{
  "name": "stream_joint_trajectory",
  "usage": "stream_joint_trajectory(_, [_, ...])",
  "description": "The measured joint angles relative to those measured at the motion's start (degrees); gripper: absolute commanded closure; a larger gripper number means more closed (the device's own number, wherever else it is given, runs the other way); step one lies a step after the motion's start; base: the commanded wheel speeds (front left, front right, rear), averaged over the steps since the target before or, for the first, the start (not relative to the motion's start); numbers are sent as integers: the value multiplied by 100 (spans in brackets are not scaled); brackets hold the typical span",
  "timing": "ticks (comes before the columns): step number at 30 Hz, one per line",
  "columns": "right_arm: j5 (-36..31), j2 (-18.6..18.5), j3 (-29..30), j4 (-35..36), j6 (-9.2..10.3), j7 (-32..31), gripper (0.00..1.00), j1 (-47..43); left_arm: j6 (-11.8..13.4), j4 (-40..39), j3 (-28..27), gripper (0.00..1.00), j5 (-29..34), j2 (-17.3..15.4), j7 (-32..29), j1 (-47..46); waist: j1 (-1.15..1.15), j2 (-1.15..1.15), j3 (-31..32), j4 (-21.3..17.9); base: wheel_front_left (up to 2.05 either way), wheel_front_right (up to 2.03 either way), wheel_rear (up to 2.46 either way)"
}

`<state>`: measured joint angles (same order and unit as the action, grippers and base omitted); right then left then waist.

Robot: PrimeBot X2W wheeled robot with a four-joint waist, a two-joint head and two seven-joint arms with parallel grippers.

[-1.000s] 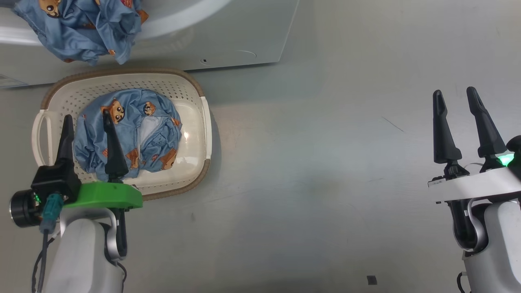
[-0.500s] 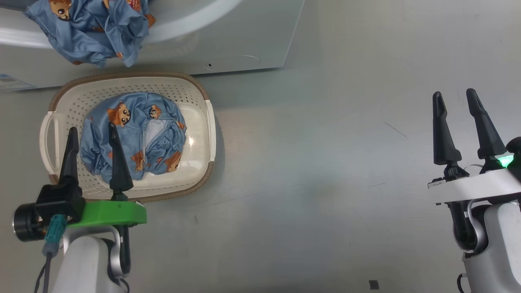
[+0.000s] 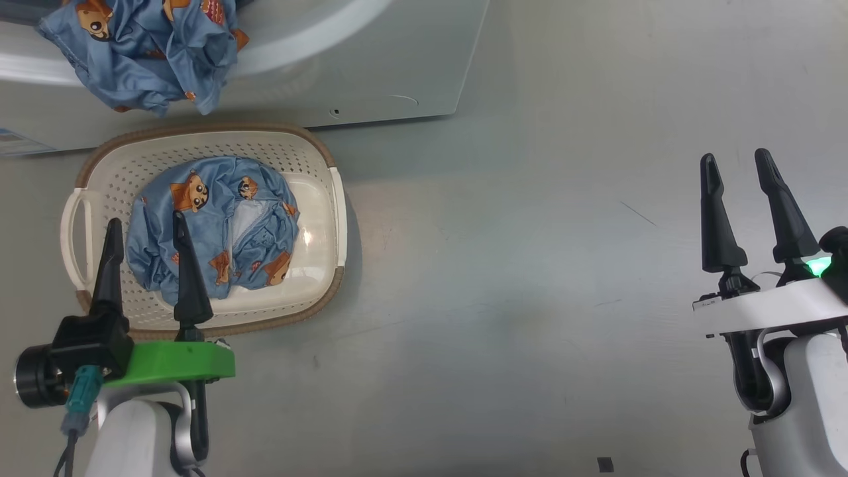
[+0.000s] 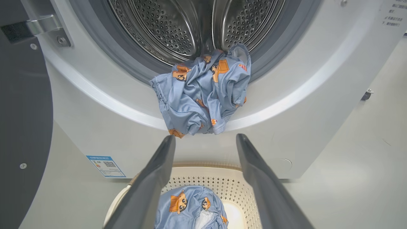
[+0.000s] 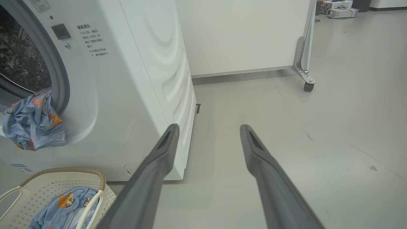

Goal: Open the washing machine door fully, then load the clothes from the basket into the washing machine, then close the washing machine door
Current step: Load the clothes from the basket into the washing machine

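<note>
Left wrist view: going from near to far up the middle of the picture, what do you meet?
left gripper, open → bear-print garment lying in the basket → far rim of the basket → white front of the washing machine → second bear-print garment draped over the opening's lip → steel drum.

basket (image 3: 317,199) before washing machine (image 3: 371,66), clothes (image 3: 212,225) in basket
</note>
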<state>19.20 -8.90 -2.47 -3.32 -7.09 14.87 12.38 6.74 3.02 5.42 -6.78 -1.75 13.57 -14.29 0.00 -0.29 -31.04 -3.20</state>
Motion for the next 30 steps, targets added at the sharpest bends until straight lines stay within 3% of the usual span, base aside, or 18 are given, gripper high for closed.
stream_joint_trajectory(30, [1, 145, -141, 5, 0, 0, 0, -38, 1, -379, -323, 0, 171, -10, -279, 155, 0, 0, -80, -247, 0, 0, 0])
